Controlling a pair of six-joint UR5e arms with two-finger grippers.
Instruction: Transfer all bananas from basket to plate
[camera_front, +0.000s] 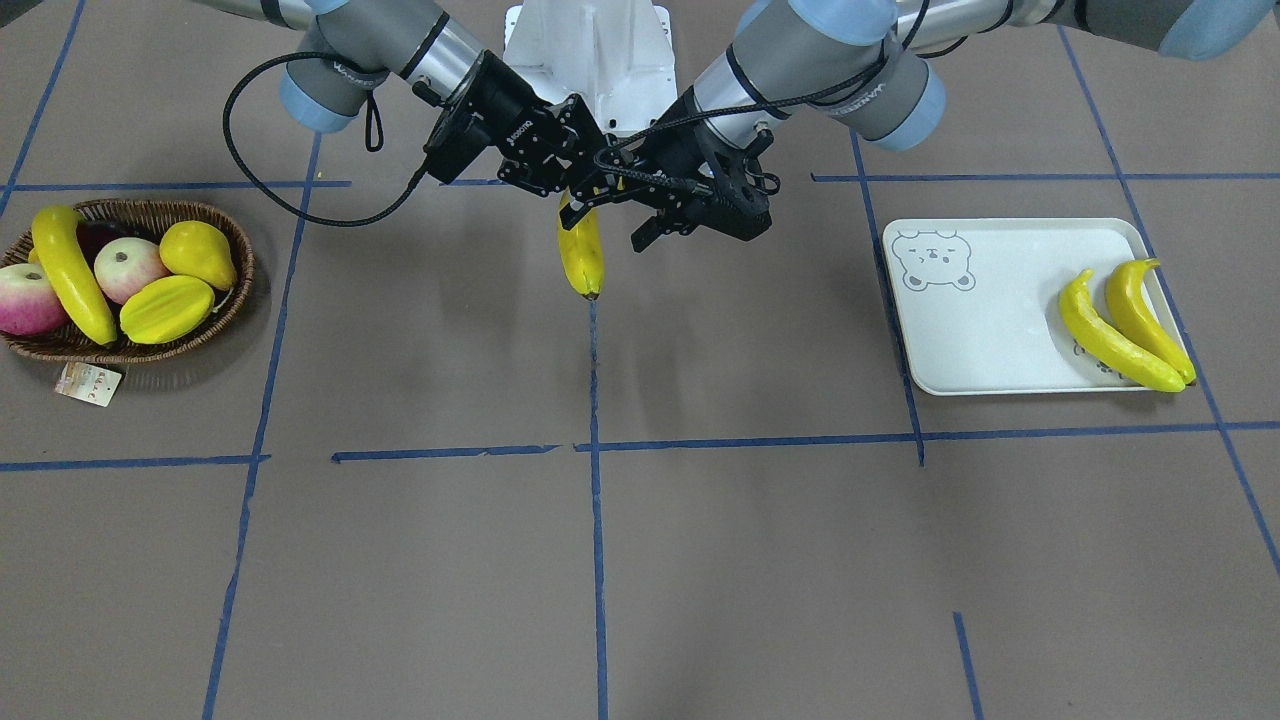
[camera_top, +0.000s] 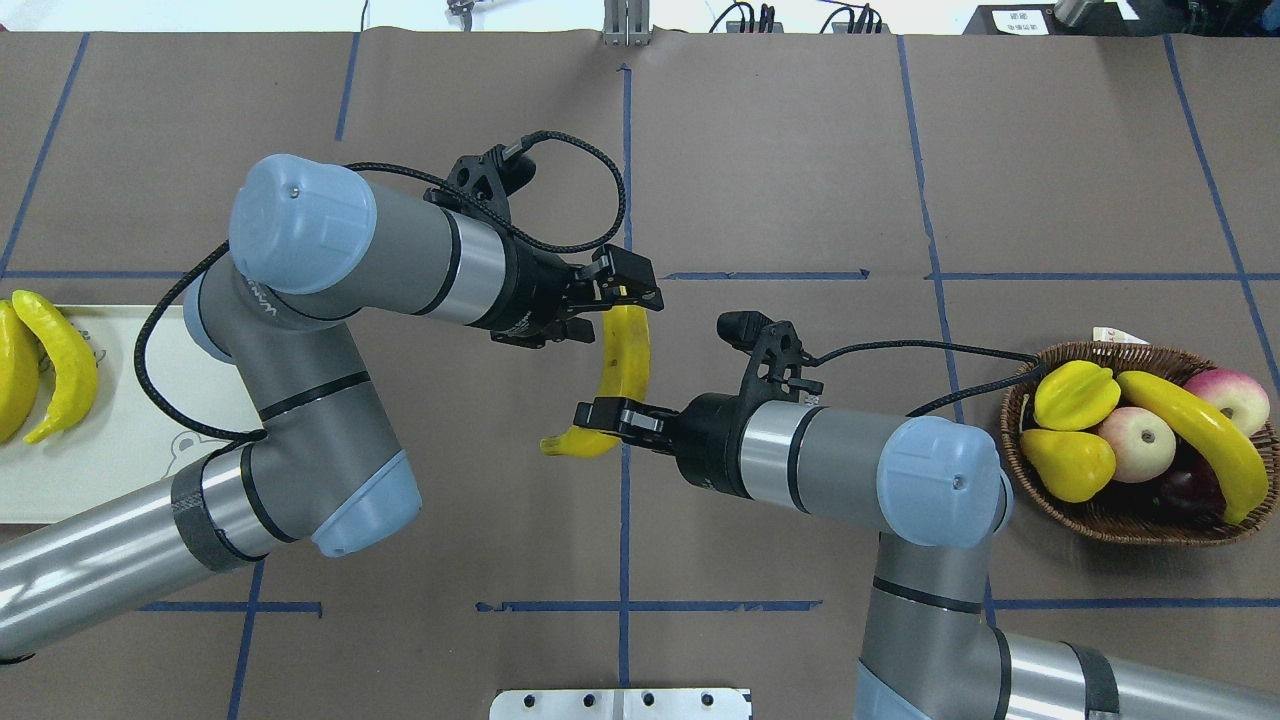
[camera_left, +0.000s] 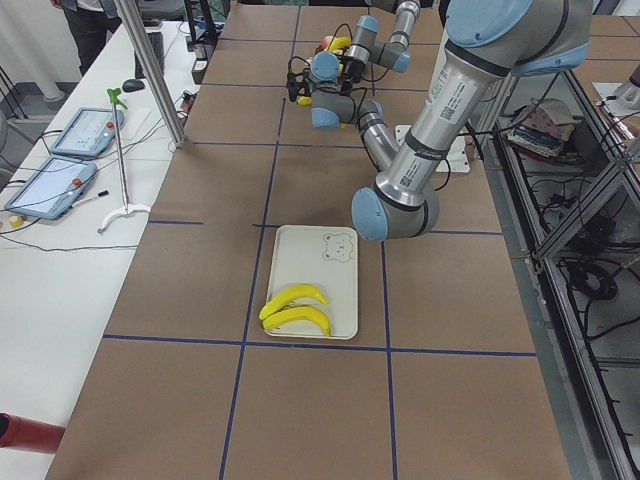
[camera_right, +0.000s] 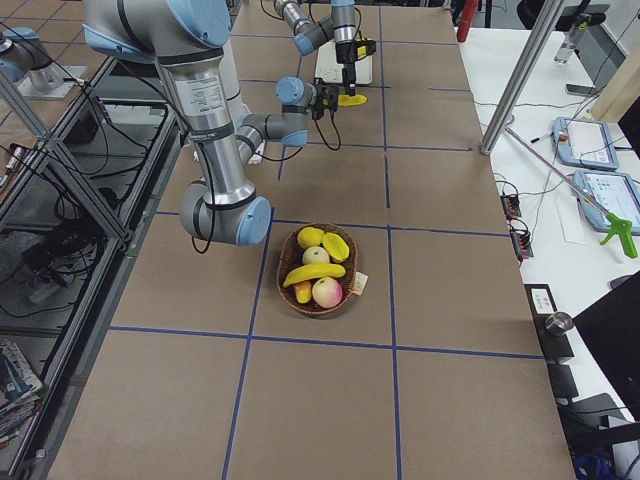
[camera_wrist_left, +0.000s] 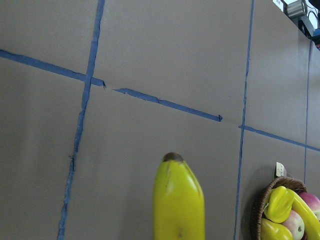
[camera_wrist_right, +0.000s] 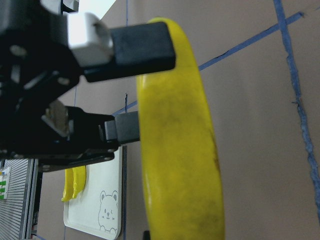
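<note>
A banana (camera_top: 628, 355) in mid-air: left gripper (camera_top: 635, 285), still wide open, is closing at its far end; right gripper (camera_top: 595, 412) crosses its near end, closure cannot be told. Two bananas (camera_front: 1110, 338) on the plate (camera_front: 980, 330).

Brown table (camera_front: 700, 560), blue tape lines (camera_front: 596, 520), basket (camera_front: 244, 272) and plate (camera_front: 990, 300) resting well apart

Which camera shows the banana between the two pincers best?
The overhead view: nearly the whole banana shows, curve and stem. The front view foreshortens it, top hidden. The right wrist view crops it, the left wrist shows only its tip, and the side views make it tiny.
</note>
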